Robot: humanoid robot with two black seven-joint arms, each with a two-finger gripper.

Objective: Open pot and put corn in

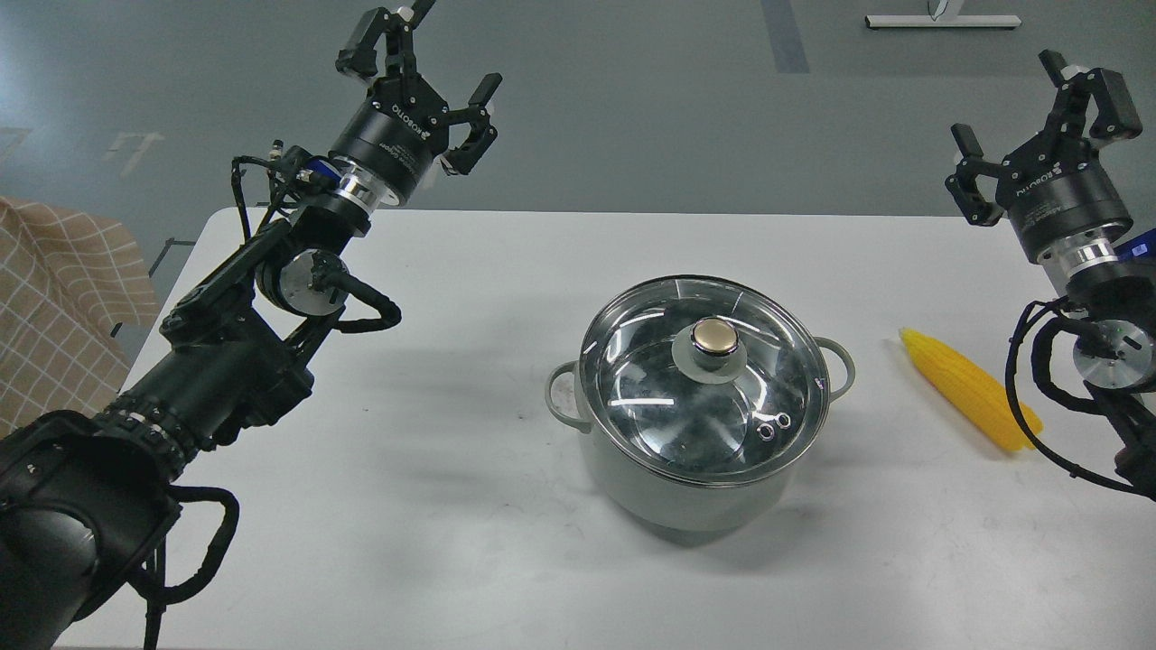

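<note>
The pale grey-green pot [668, 492] stands in the middle of the white table [452, 506]. A glass lid [650, 397] with a round brass-topped knob [713, 338] covers it. The yellow corn [971, 402] lies on the table to the pot's right, its point toward the far side. My left gripper [442, 54] is open and empty, raised high above the table's far left corner, well away from the pot. My right gripper [1030, 113] is open and empty, raised at the far right, above and beyond the corn.
A checked beige cloth [54, 298] lies off the table's left edge. The grey floor lies beyond the table's far edge. My right arm's cable [1020, 406] hangs close to the corn's near end.
</note>
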